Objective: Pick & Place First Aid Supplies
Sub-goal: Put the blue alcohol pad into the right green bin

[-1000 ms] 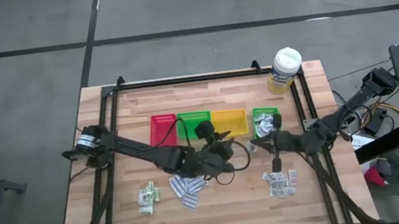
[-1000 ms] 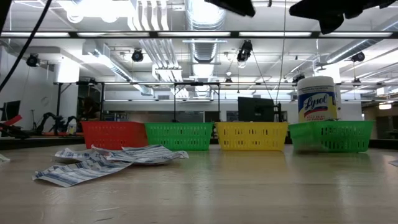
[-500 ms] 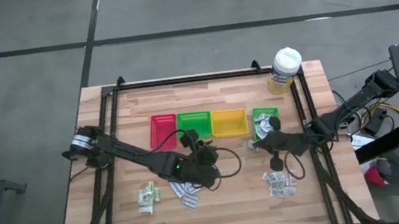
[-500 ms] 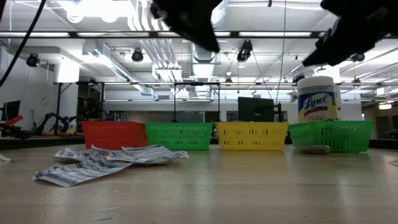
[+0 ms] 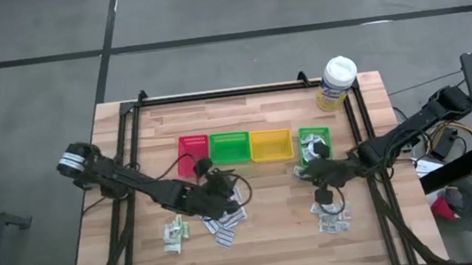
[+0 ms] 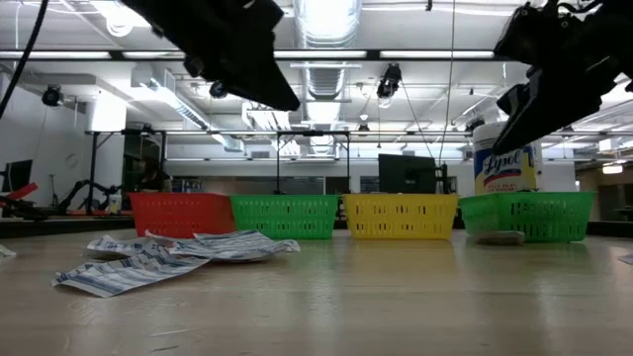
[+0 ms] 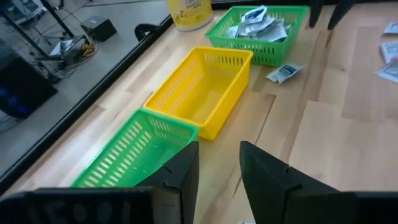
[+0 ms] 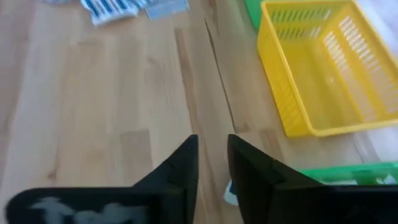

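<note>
Both grippers' fingertips in view, packets [image 5: 333, 218] partly hidden

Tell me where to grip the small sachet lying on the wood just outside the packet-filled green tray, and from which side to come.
Come straight down on the small pale sachet and pinch across its short width. It lies flat on the wooden table, so no edge stands up for a side grab. It sits near the green plastic tray, so the outer end, away from that wall, is probably the safer spot.

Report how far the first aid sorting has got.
Done: several sachets lie in the right-hand green tray; one lies on the table beside it. In hand: nothing; both grippers' fingers are empty. Left: the white strips, pale green sachets and grey-white squares on the table.
</note>
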Controlling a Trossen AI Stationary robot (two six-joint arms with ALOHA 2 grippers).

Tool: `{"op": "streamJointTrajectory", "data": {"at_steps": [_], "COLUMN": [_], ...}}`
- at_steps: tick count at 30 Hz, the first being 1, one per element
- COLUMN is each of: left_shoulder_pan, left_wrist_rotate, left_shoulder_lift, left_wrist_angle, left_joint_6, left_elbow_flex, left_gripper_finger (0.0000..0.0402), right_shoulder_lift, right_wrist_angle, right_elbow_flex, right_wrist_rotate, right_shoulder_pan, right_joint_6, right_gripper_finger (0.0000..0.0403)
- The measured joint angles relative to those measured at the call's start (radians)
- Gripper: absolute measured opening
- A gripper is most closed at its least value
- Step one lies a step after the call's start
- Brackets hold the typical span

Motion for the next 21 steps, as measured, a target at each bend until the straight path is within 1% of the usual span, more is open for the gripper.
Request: {"op": "streamJointTrajectory", "data": {"at_steps": [5, 9, 14, 19, 21], "left_shoulder_pan": [-0.004, -0.010, -0.019, -0.026, -0.029], "left_wrist_rotate": [0.012, 0.015, 0.015, 0.020, 0.021], "left_shoulder_lift": [-0.069, -0.116, -0.174, -0.220, -0.234], "left_wrist_angle": [0.069, 0.124, 0.227, 0.328, 0.336], "left_joint_6": [0.000, 0.001, 0.001, 0.004, 0.003], "left_elbow_flex": [-0.102, -0.179, -0.287, -0.375, -0.402], "left_gripper_finger": [0.0121, 0.0121, 0.0121, 0.0121, 0.0121], "right_shoulder_lift": [0.144, 0.268, 0.391, 0.454, 0.471], "right_wrist_angle": [-0.119, -0.197, -0.258, -0.291, -0.308], "right_elbow_flex": [0.097, 0.174, 0.244, 0.272, 0.279], "right_wrist_rotate": [-0.007, -0.007, -0.015, -0.054, -0.065], "right_shoulder_pan": [-0.012, -0.026, -0.041, -0.065, -0.073], "right_joint_6": [0.024, 0.025, 0.025, 0.063, 0.070], "right_gripper_finger": [0.0124, 0.0142, 0.0148, 0.0142, 0.0141]}}
